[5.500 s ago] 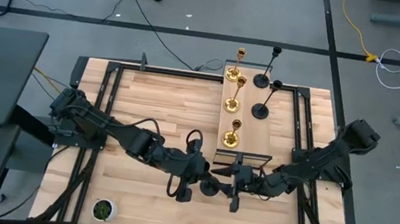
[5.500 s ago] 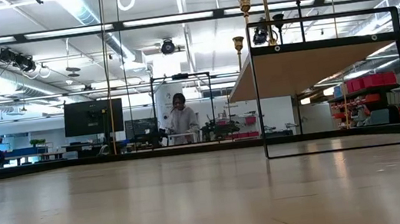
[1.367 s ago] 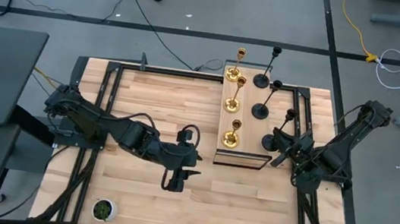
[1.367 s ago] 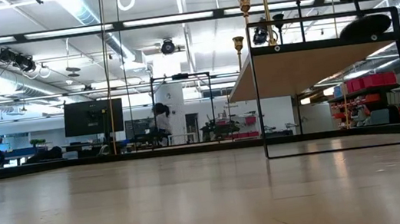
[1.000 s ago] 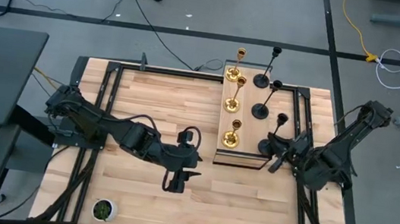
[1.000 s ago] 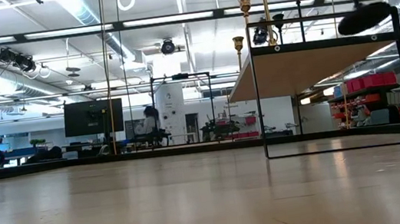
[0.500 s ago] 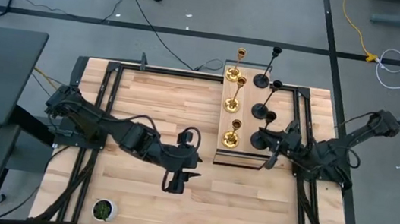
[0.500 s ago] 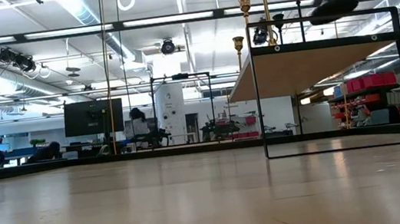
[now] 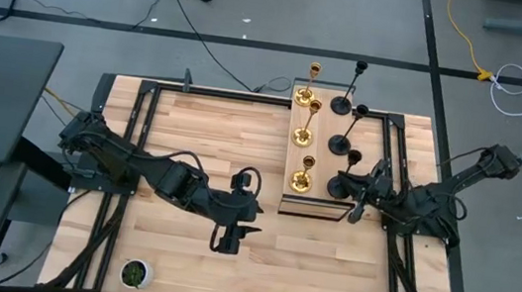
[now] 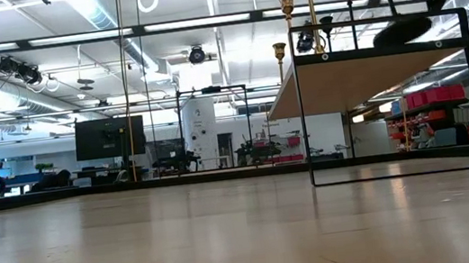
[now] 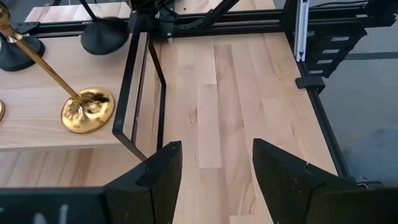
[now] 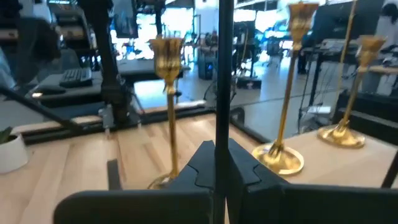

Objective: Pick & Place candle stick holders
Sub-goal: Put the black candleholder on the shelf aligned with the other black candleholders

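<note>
While the right gripper [image 9: 360,190] stays out over the near right corner of the raised wooden shelf [image 9: 313,190], its fingers are pinched together on the thin stem of a black candlestick [image 9: 339,182], seen up close in the right wrist view [image 12: 222,74]. That candlestick's round base hangs just above the shelf top in the low view [image 10: 400,33]; contact with the board cannot be told.

Count: six candle stick holders in all. Three gold ones stand in a row along the shelf's left side: far [image 9: 306,94], middle [image 9: 302,134], near [image 9: 301,178]. Three black ones: far [image 9: 343,103] and middle [image 9: 340,144] standing on the shelf's right side, plus the one held.

The left gripper [image 9: 225,243] hovers over bare table left of the shelf's near end, fingers [image 11: 160,172] apart, nothing between them.

One small green plant pot [image 9: 134,273] sits at the table's near left corner, well apart from everything else.

No legible writing anywhere.

Surface: light butcher-block table [image 9: 203,129] framed in black rails. Room: grey floor with loose cables, a desk at left; beyond, an open workshop with ceiling lights and monitors.
</note>
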### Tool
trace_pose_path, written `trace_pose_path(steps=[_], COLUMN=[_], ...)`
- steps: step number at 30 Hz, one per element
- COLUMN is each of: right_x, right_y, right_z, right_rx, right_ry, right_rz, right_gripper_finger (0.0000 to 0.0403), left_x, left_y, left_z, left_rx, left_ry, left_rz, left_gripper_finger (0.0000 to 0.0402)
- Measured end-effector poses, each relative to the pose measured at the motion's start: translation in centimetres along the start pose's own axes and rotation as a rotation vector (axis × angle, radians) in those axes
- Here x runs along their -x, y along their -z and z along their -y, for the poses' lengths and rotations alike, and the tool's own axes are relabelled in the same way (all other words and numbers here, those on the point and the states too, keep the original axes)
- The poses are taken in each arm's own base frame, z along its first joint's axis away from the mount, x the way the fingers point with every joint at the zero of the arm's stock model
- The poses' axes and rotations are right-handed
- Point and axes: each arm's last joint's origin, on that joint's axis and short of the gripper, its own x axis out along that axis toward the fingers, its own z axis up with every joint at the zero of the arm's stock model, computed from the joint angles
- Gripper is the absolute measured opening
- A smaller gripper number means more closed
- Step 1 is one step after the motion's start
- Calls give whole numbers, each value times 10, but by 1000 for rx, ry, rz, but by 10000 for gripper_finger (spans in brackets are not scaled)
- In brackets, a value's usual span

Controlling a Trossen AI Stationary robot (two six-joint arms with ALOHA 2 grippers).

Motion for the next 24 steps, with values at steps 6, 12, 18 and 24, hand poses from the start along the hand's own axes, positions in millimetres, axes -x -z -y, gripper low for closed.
trace_pose_path(steps=[6, 12, 18, 24], right_x=[0, 1, 2, 3], right_y=[4, 21, 24, 24], right_z=[0, 2, 3, 4], right_rx=[-10, -21, 5, -4], right_ry=[-4, -3, 1, -8], right_rz=[-22, -24, 28, 28], right_gripper_finger=[3, 3, 3, 3], left_x=[0, 0, 0, 0], left_y=[0, 0, 0, 0], left_z=[0, 0, 0, 0], left_rx=[0, 0, 0, 1], left_ry=[0, 0, 0, 0], left_rz=[0, 0, 0, 0], left_gripper_finger=[197, 197, 197, 197])
